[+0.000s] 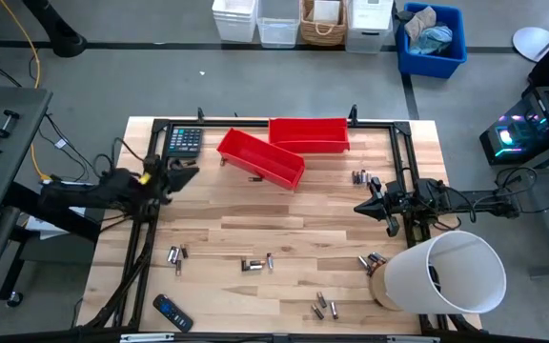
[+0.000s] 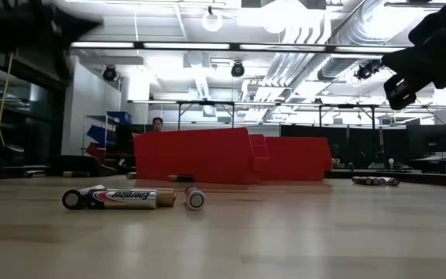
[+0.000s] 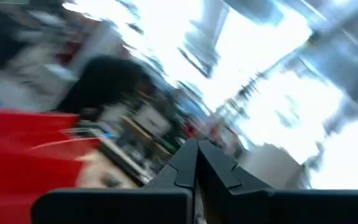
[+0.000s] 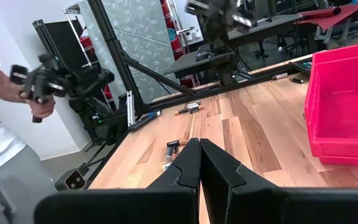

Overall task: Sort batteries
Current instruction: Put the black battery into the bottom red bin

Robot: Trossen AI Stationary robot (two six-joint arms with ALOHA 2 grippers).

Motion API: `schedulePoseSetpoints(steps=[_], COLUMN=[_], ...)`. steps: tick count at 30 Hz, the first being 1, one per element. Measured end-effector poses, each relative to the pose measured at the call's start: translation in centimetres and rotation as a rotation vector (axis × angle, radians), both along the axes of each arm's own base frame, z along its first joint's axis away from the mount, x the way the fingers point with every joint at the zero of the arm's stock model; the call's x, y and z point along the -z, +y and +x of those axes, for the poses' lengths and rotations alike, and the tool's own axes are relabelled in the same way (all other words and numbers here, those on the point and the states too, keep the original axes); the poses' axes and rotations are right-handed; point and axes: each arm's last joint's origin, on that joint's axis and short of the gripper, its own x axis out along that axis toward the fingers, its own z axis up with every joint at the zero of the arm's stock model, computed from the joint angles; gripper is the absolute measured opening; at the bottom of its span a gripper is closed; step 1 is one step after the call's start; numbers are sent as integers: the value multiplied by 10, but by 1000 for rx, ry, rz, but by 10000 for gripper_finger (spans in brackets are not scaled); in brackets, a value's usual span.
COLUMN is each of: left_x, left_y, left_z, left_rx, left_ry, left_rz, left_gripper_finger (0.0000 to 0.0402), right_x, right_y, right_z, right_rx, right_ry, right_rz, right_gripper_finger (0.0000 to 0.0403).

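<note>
Table (image 1: pixel 284 219): batteries (image 1: pixel 255 264) scattered, clear of jaws.

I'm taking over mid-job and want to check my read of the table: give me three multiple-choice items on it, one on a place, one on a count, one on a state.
1. The calculator lies:
A. beside the remote
B. at the far left corner
C. inside a bin

2. How many red bins?
A. one
B. two
C. four

3. The right gripper is:
A. shut, empty
B. shut on a battery
C. wide open

Key: 1 B, it sits beside the left gripper, far from the remote. 2 B, the tilted bin and the straight bin. 3 A, its fingertips meet with nothing between them.
</note>
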Motion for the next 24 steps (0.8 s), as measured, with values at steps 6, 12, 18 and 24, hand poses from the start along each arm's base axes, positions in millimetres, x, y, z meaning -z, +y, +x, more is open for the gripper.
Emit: schedulePoseSetpoints(steps=[6,12,18,24], left_x=[-27,-11,4,22], left_y=[-13,-44,-87,-112], left_z=[19,32,25,27], left_rx=[396,854,1099,1045], left_ry=[740,1169,1342,1342], left_rz=[148,13,145,673], left_gripper_finger=[13,66,113,124], right_x=[0,0,0,0], right_y=[0,0,0,0], right_z=[0,0,0,0], right_rx=[0,0,0,0], right_ry=[0,0,0,0], right_rz=[0,0,0,0], right_gripper_finger=[0,0,0,0])
